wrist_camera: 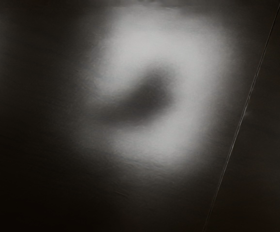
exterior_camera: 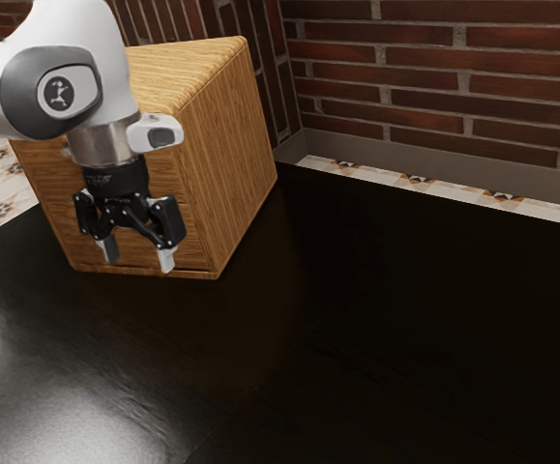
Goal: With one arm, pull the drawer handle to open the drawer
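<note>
Hanging before cabinet (exterior_camera: 217,135) front, claw (exterior_camera: 139,257) points down, fingers spread apart, gripping nothing. Wooden cabinet stands on dark worktop (exterior_camera: 357,338) at exterior view's left, close to brick wall (exterior_camera: 434,68). Arm (exterior_camera: 57,77) covers much of cabinet front; cannot make out handle. Wrist view: glossy worktop under hand, pale glare, thin seam (wrist_camera: 241,121).

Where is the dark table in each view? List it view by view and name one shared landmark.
Exterior view: the table spans the lower part, under the wooden drawer box and the open gripper.
Wrist view: the table lies under the hand, crossed by a thin seam.
Shared landmark: probably the pale glare on the tabletop, at the exterior view's lower left and below the hand in the wrist view.
</note>
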Motion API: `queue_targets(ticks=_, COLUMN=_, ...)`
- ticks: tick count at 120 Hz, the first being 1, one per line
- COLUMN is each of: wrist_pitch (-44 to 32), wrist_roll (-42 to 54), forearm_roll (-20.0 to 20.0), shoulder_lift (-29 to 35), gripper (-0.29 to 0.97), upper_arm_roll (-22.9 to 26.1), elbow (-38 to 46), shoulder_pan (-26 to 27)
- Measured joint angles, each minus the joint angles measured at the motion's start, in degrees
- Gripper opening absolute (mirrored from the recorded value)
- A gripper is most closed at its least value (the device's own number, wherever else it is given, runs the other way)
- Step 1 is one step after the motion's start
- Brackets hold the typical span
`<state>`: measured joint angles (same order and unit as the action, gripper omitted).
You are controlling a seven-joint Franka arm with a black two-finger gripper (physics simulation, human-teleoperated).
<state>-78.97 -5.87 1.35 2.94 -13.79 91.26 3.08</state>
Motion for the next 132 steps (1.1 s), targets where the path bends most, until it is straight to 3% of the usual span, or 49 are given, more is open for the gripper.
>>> queue_targets(ticks=24, wrist_pitch=-6.1, wrist_roll=2.3, forearm_roll=-0.7, shoulder_lift=0.0, gripper=0.68, upper_arm_roll=-0.2, elbow=-0.5, shoulder_pan=0.5)
queue_targets(ticks=32, wrist_pitch=-4.6, wrist_roll=0.7, forearm_roll=-0.2, shoulder_lift=1.3, gripper=0.68, upper_arm_roll=0.9, elbow=-11.0, shoulder_pan=-1.2)
queue_targets(ticks=46, wrist_pitch=-0.9, wrist_roll=-12.9, forearm_roll=1.7, shoulder_lift=3.3, gripper=0.68, upper_arm_roll=2.2, elbow=-17.0, shoulder_pan=-0.3)
queue_targets(ticks=80, wrist_pitch=1.4, wrist_roll=-41.1, forearm_roll=3.4, shoulder_lift=2.3, gripper=0.68, upper_arm_roll=2.0, elbow=-14.7, shoulder_pan=-2.6)
queue_targets(ticks=85, wrist_pitch=0.3, wrist_roll=-44.3, forearm_roll=3.6, shoulder_lift=4.0, gripper=0.68, upper_arm_roll=0.6, elbow=-11.2, shoulder_pan=-2.1)
queue_targets(ticks=88, wrist_pitch=-1.5, wrist_roll=-46.1, forearm_roll=4.1, shoulder_lift=6.7, gripper=0.68, upper_arm_roll=0.7, elbow=-7.1, shoulder_pan=-3.8)
queue_targets(ticks=97, wrist_pitch=-9.4, wrist_roll=-51.1, forearm_roll=5.5, shoulder_lift=18.9, gripper=0.68, upper_arm_roll=3.3, elbow=8.5, shoulder_pan=-17.9)
queue_targets(ticks=112, wrist_pitch=-20.5, wrist_roll=-58.2, forearm_roll=6.8, shoulder_lift=27.0, gripper=0.68, upper_arm_roll=6.6, elbow=22.0, shoulder_pan=-32.4)
queue_targets(ticks=132, wrist_pitch=-33.2, wrist_roll=-66.5, forearm_roll=7.8, shoulder_lift=27.6, gripper=0.68, upper_arm_roll=7.9, elbow=25.9, shoulder_pan=-37.1)
